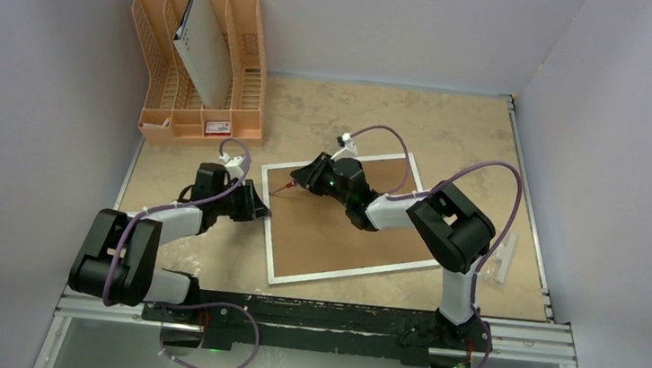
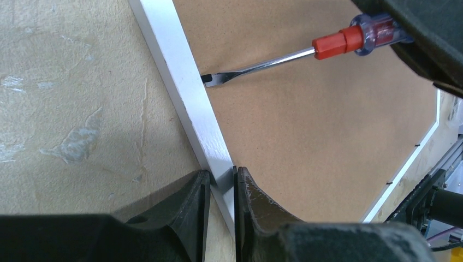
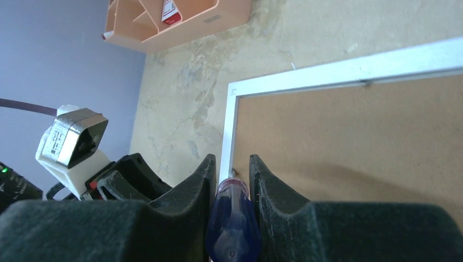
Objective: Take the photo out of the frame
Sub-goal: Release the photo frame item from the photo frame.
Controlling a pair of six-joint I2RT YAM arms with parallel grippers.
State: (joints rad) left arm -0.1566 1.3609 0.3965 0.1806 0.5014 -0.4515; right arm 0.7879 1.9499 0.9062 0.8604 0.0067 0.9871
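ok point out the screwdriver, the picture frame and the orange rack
flat-blade screwdriver with red collar and blue handle (image 2: pixel 262 64), left wrist view, metal shaft
white-bordered picture frame with brown fibreboard back (image 2: pixel 188 93), left wrist view, white border
orange plastic rack (image 1: pixel 251 60), top external view, right compartment

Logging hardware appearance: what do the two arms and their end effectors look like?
The left arm and right arm have blocky black joint housings joined by pale grey links, with a purple cable looping along each. The left end effector and right end effector have thick, matte black, tapered fingers. A small white camera module sits on each wrist.
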